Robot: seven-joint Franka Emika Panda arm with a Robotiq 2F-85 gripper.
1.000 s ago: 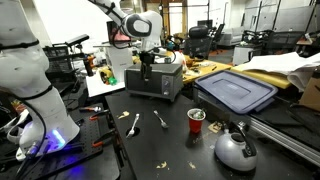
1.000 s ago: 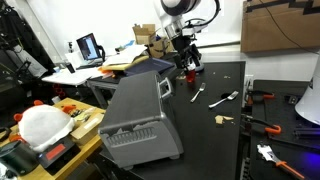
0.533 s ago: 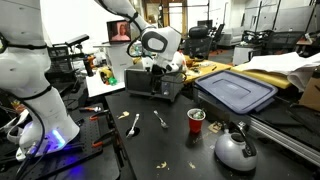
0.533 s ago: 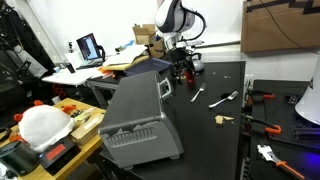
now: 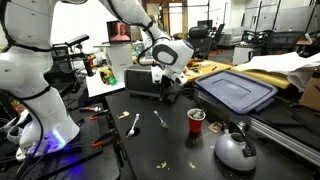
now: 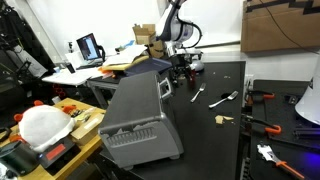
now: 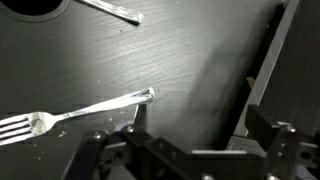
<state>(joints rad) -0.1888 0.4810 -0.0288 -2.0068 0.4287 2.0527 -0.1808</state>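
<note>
Spread wide and empty, the fingers [image 7: 283, 150] hover above the counter [image 7: 200, 60]; the fork [image 7: 85, 109] lies just ahead, crosswise, handle end nearest.

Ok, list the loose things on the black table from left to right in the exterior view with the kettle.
first piece of cutlery → second piece of cutlery → red cup → kettle

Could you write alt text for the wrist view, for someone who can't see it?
A silver fork lies on a dark table, close to the open tool at the bottom edge. A second utensil lies at the top.
</note>
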